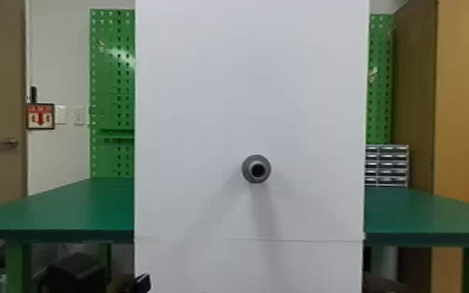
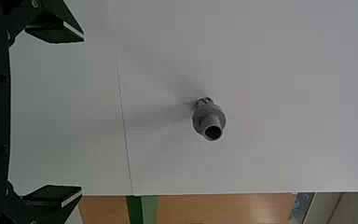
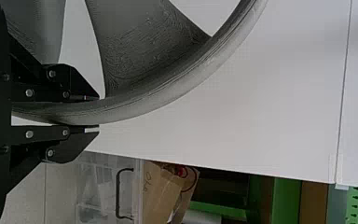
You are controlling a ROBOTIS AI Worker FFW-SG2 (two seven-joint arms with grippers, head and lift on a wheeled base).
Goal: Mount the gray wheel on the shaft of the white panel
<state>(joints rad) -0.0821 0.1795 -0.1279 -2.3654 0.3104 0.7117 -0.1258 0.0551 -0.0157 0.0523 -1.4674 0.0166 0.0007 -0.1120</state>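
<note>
We have the gray wheel (image 3: 168, 93) in our right gripper (image 3: 95, 114), its two fingers clenched on the rim, one on each side. Beyond the rim lies the white panel (image 1: 191, 97). We find the wheel off the shaft (image 1: 246, 171), which juts from the panel, its hollow end bare, a little toward six o'clock from the middle of the head view.

Our left gripper (image 1: 141, 283) shows at the head view's lower edge, between seven and eight o'clock from the shaft. Its fingers are spread wide with nothing between them, well apart from the shaft.

From the shaft in the head view, we see green pegboard (image 1: 107, 105) at ten o'clock, a drawer unit (image 1: 393, 165) at three, and a green table (image 1: 62, 210) behind the panel.
</note>
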